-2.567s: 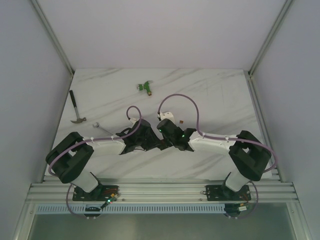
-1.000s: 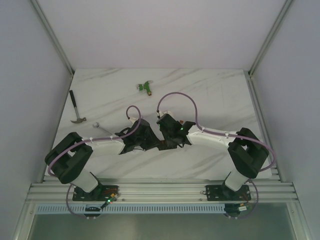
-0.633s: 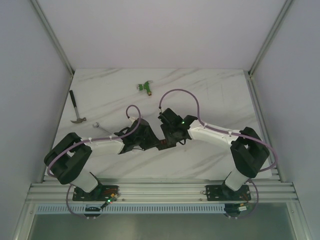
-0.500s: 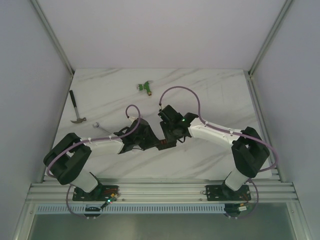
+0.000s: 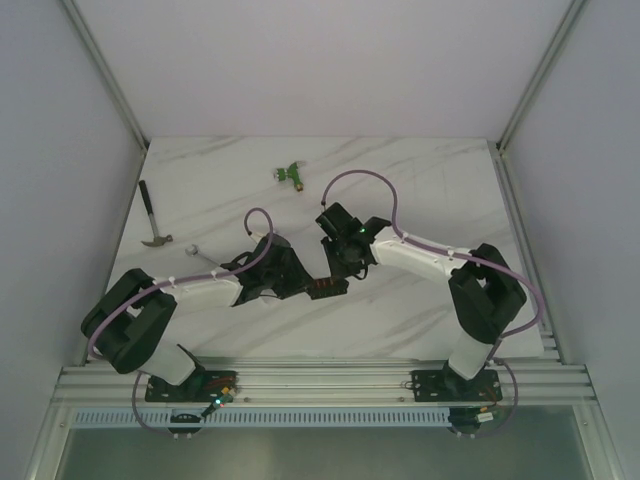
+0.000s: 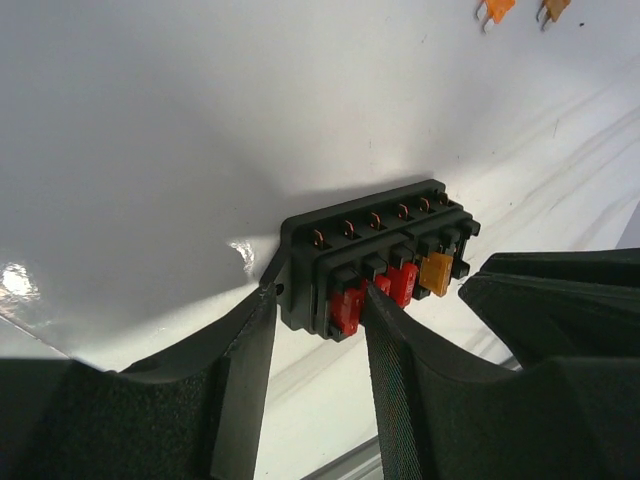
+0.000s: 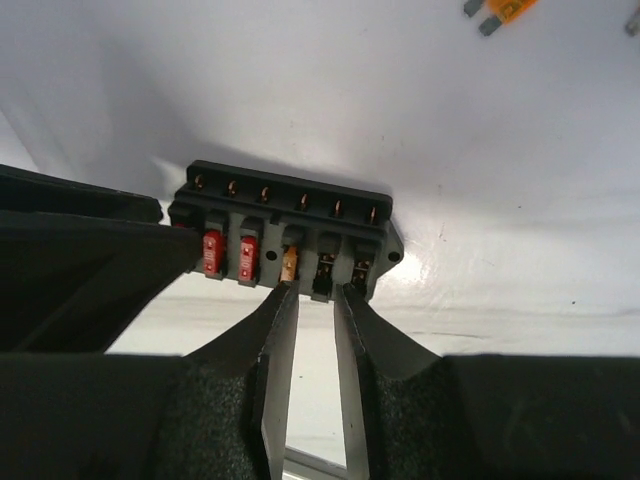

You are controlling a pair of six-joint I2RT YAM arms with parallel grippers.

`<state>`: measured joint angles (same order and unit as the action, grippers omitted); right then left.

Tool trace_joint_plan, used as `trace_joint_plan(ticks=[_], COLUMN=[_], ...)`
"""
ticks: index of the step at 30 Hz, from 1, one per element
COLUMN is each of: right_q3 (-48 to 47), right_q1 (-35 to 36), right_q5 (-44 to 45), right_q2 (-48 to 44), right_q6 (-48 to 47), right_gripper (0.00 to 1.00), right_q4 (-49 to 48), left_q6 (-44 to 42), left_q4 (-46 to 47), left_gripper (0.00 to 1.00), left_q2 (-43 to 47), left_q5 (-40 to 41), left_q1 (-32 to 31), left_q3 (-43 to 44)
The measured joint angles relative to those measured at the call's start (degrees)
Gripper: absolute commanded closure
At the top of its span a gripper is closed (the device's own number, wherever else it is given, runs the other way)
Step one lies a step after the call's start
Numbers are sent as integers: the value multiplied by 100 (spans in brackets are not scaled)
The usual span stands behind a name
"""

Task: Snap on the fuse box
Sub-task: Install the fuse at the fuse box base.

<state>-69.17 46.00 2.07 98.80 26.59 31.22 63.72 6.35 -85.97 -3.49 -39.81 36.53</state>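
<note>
Right gripper [image 7: 313, 292] swinging in, nearly pressed together at fuse box [image 5: 325, 288] front. Left gripper [image 6: 320, 293] half spread round its red end; pinching or not, cannot tell. Fuse box lying mid-tabletop [image 5: 420, 180], uncovered; snapping pending.

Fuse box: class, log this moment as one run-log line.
fuse box: four fuses in | left gripper: straddles one end, grip unclear | right gripper: narrow gap, tips at fuses

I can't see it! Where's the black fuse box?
From above, the fuse box sits in the middle of the table, between the left hand and the right hand.
</note>
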Motion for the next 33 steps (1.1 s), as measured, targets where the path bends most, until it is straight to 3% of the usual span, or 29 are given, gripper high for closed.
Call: trace_joint_plan(ticks=[22,33], right_q3=[-160,-258], right_q1=[0,20], right_q5=[-286,-280], right_q2=[258,332], right_q6=[221,210], right_gripper=[87,83], right_q4=[-17,76], left_q6=[-44,-44], left_q4=[7,13], left_gripper=[52,52], left_q2=[-37,-72], left_q5=[-232,-254], left_q1=[7,7], left_q3=[0,0])
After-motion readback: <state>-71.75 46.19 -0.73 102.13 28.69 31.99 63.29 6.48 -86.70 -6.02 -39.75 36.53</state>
